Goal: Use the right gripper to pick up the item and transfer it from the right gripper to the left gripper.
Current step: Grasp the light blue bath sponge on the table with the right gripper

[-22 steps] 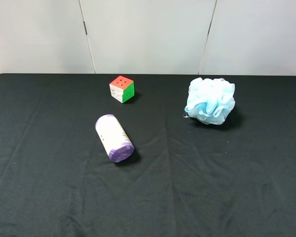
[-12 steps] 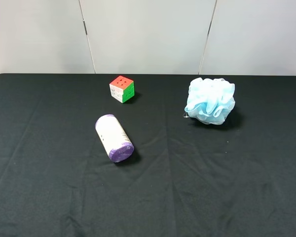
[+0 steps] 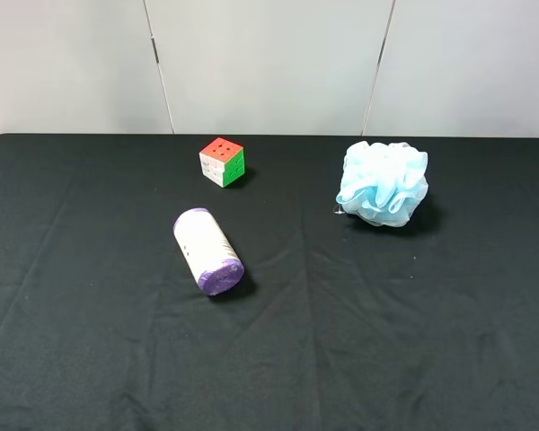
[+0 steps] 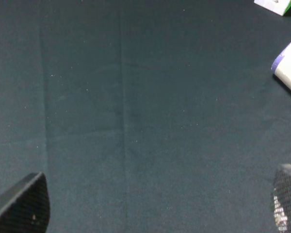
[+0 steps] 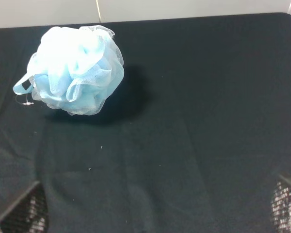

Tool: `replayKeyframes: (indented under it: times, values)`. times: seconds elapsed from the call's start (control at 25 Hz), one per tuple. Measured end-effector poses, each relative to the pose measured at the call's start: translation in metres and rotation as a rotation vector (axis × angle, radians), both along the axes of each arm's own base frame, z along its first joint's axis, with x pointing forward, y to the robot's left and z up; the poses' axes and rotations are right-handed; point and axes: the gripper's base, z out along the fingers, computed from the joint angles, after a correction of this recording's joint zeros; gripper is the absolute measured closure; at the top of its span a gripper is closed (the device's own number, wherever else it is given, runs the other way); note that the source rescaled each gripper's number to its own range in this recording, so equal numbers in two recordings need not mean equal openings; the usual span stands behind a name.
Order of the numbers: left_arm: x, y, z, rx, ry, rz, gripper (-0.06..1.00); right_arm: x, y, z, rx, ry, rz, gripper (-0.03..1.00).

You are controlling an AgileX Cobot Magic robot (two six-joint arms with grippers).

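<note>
**A:** How far along is the handover?

**B:** Not begun, by my reading. The fluffy light-blue ruffled mesh bath pouf (image 3: 383, 184) sits on the black cloth-covered tabletop (image 3: 90, 350), toward the far right, with nothing touching it.

**A:** And the right claw?

**B:** The right claw (image 5: 153, 211) is spread wide and empty — only its two speckled fingertips show at the edges of its wrist view, with the pouf ahead of it and well apart. Neither arm shows in the high view.

**A:** The left one?

**B:** The left claw (image 4: 154, 206) is released too, holding nothing, over bare cloth on the left side, well away from the pouf.

**A:** So what is left?

**B:** Everything, I judge: the reach, the grasp, the lift, the pass to the left claw, the release.

**A:** Any containers?

**B:** Only one candidate — the white plastic cylinder with a purple cap (image 3: 207, 251), lying on its side left of the middle, cap end toward the near edge. It looks closed, and I cannot tell what is in it, if anything. The small multicoloured puzzle cube (image 3: 222, 162) stands behind it and apart from it. Nothing rests in or on either.
</note>
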Motion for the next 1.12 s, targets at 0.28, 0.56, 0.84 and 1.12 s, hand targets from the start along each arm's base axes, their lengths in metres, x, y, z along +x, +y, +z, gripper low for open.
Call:
replayKeyframes:
  times: [0.28,0.56,0.84,1.12]
  values:
    - [0.000,0.000,0.000,0.000,0.000,0.000,0.06,0.000,0.000,0.000,0.000,-0.001,0.000,-0.03]
    - [0.000,0.000,0.000,0.000,0.000,0.000,0.06,0.006,0.000,0.017,0.040,0.028,-0.019,-0.03]
    - [0.000,0.000,0.000,0.000,0.000,0.000,0.06,0.060,0.000,0.069,0.052,0.184,-0.029,-0.03]
    - [0.000,0.000,0.000,0.000,0.000,0.000,0.06,0.150,0.001,0.105,0.013,0.334,0.016,-0.03]
